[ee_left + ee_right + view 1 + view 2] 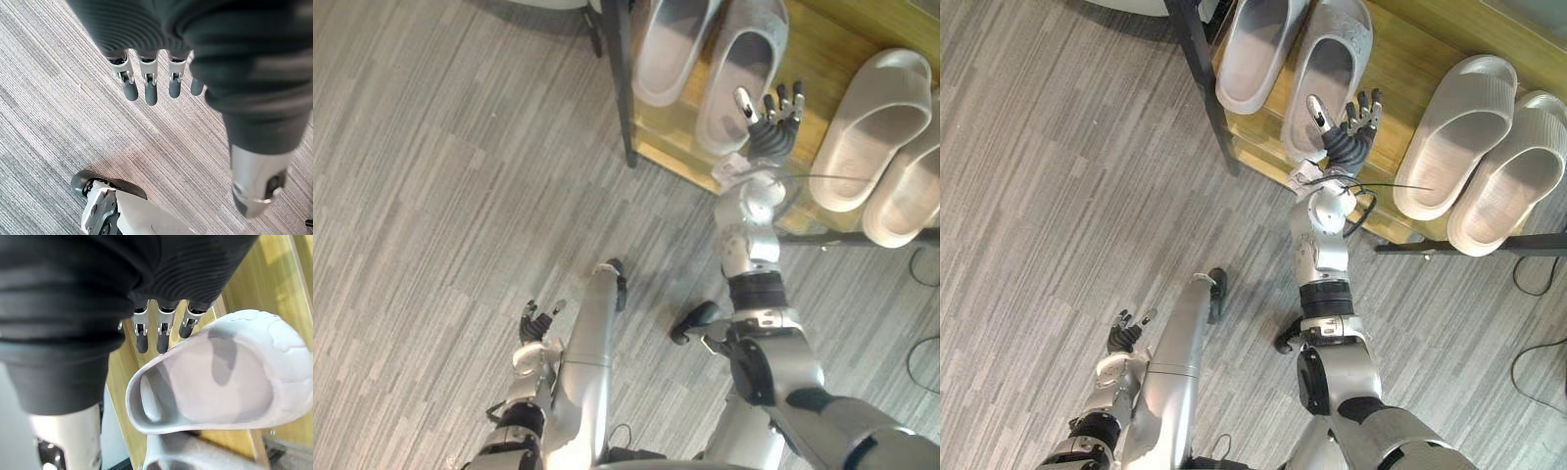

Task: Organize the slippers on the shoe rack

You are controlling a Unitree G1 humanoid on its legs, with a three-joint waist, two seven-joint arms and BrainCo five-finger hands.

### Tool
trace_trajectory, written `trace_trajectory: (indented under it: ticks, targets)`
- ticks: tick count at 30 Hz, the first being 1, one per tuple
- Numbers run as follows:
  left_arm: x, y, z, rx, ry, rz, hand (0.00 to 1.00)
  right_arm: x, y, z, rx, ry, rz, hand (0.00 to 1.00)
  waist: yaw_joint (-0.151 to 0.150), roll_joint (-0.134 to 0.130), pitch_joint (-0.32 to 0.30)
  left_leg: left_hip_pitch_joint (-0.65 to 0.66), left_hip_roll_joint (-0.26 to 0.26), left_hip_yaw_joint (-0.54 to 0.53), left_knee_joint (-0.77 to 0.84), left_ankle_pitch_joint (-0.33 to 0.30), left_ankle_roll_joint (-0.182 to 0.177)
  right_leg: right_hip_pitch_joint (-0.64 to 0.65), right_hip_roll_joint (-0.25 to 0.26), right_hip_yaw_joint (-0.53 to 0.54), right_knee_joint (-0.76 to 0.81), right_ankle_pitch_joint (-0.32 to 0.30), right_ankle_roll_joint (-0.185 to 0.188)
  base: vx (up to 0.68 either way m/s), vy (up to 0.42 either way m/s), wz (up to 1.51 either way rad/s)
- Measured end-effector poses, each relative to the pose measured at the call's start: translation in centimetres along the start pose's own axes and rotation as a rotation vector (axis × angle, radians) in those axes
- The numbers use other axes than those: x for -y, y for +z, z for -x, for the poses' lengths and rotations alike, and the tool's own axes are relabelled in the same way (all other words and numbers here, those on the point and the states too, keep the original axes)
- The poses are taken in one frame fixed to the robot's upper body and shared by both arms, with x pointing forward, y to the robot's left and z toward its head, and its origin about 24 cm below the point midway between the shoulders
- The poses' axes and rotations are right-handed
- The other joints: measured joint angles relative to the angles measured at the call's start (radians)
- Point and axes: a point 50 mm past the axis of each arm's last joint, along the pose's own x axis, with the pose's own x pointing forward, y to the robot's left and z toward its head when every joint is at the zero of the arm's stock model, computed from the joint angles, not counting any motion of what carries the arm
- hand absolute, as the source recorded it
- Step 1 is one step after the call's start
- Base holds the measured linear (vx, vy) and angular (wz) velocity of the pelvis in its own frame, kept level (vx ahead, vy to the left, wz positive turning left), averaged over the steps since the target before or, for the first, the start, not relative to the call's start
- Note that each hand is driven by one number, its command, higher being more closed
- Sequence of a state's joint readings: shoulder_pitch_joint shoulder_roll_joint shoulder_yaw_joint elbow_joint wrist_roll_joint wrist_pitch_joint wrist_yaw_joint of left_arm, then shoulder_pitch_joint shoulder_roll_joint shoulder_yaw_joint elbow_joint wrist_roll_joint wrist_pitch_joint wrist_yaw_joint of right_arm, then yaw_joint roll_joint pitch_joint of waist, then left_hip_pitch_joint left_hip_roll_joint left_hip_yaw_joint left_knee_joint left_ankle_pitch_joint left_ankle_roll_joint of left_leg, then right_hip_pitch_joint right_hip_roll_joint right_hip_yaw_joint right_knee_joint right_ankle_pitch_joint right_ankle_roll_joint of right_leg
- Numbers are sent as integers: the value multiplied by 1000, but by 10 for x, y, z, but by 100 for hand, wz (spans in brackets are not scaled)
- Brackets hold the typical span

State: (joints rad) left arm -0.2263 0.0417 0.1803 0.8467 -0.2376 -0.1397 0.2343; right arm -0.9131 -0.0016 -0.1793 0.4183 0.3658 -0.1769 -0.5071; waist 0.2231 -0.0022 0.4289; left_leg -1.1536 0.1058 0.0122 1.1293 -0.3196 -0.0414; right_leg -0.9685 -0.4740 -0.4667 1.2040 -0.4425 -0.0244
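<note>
Left hand: hangs low at the robot's side above the floor, fingers relaxed and straight, holding nothing; idle. Right hand: reaches out over the front of the shoe rack, fingers spread and straight, empty, with its thumb over the heel end of the inner grey slipper; whether it touches cannot be told. This slipper and its mate lie side by side on the wooden shelf at the robot's left end, heels near the front edge. The cream slipper pair lies on the same shelf to the right, well apart from the grey pair. Step in hand, as judged: final alignment, since all the slippers are on the rack. Next move: nudge the inner grey slipper inward with flat fingers, avoiding a push toward the front edge.
</note>
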Motion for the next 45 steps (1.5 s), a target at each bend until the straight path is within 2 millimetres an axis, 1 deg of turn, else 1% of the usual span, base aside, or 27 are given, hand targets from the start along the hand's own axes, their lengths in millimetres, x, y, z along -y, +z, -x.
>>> trace_trajectory:
  ticks: [2,4,7,17,26,28,29,31,33,34,35,36,37,38,39,40,41,42,43,44,45]
  targets:
    - [2,0,0,-2,-3,5,0,-4,2,-2,4,11,-2,0,4,8,-4,-2,-2,-5,2,0,0,5,-2,-7,1,-3,2,8,20,5]
    - [4,-2,1,-8,-5,16,0,-3,0,-4,-3,6,11,0,6,17,-12,-2,-8,-11,2,0,-1,11,-5,-14,2,-5,1,9,25,10]
    - [6,-5,2,-18,-4,24,0,-2,1,-5,-1,4,11,0,10,24,-16,-2,-11,-9,2,-1,-1,10,-13,-15,7,-10,-2,11,16,5]
    - [5,-6,2,-23,0,30,0,12,13,-16,34,-15,36,0,11,26,-17,-2,-5,-2,2,-2,-3,6,-13,-14,10,-14,-7,0,1,0]
    - [2,-7,1,-38,19,61,0,14,14,-14,49,-23,60,0,3,26,-17,18,8,7,-1,-2,-3,15,0,-4,4,-10,-13,0,1,-5]
    - [0,-9,2,-43,25,61,0,17,15,0,90,20,120,0,-3,26,-17,59,9,8,-15,-2,-3,56,5,-6,-13,-9,-12,0,0,0]
    - [-1,-9,2,-44,26,60,0,17,14,2,92,27,128,0,-4,26,-17,66,9,8,-17,-2,-3,63,5,-7,-16,-8,-11,0,0,0]
    - [-6,-14,3,-55,40,60,0,21,8,21,113,89,215,0,-16,26,-17,151,12,25,-57,-2,-3,134,13,-5,-57,1,-3,21,17,-10]
    - [-11,-18,5,-67,50,58,0,22,3,33,121,137,271,0,-27,25,-16,208,18,36,-91,-2,-2,183,26,-4,-94,9,10,19,9,-17]
    - [-15,-23,7,-78,59,53,0,25,-1,43,124,168,317,0,-37,25,-16,255,23,47,-121,-6,6,227,37,-6,-130,19,14,21,6,-13]
    - [-17,-24,8,-81,62,50,0,26,-2,47,127,175,332,0,-40,24,-16,271,26,52,-133,-6,6,240,39,-8,-143,21,15,32,5,-11]
    - [-20,-27,9,-88,65,42,0,33,-6,57,122,191,374,0,-50,21,-16,332,40,81,-178,-4,7,294,39,-20,-185,33,23,64,-19,2]
    - [-23,-31,11,-96,55,18,0,41,-13,66,106,203,430,0,-63,21,-16,392,50,111,-228,14,14,347,40,-28,-228,47,28,62,-23,5]
    - [-23,-32,12,-96,50,6,0,43,-16,69,97,208,452,0,-67,19,-16,412,52,120,-244,21,14,363,40,-29,-241,55,28,82,-17,6]
    - [-22,-34,13,-99,35,-17,0,49,-22,75,75,221,497,0,-71,18,-15,451,52,135,-278,34,5,396,42,-31,-271,71,27,79,20,-10]
    - [-20,-38,15,-105,4,-69,0,63,-34,87,17,238,571,0,-73,16,-16,525,50,148,-344,53,4,460,65,-35,-343,100,35,124,38,-13]
    - [-19,-41,17,-110,-28,-112,0,75,-46,98,-40,250,626,0,-85,7,-21,575,45,152,-405,71,2,510,81,-48,-411,126,41,104,42,-12]
    - [-19,-42,18,-112,-35,-126,0,78,-50,101,-61,252,638,0,-91,3,-24,588,42,154,-423,77,2,521,86,-49,-428,132,45,133,44,-7]
    - [-20,-46,20,-122,-55,-174,0,94,-67,114,-157,265,706,0,-106,-18,-40,641,37,166,-499,100,-1,565,108,-54,-506,165,52,138,39,-14]
    - [-23,-50,21,-134,-71,-231,0,112,-80,125,-248,254,748,0,-114,-33,-52,688,34,175,-562,121,-2,606,129,-58,-577,193,57,150,39,-16]
    - [-24,-51,21,-140,-78,-245,0,119,-83,129,-277,248,762,0,-117,-37,-54,706,31,177,-582,128,-3,623,136,-59,-599,204,59,131,41,-14]
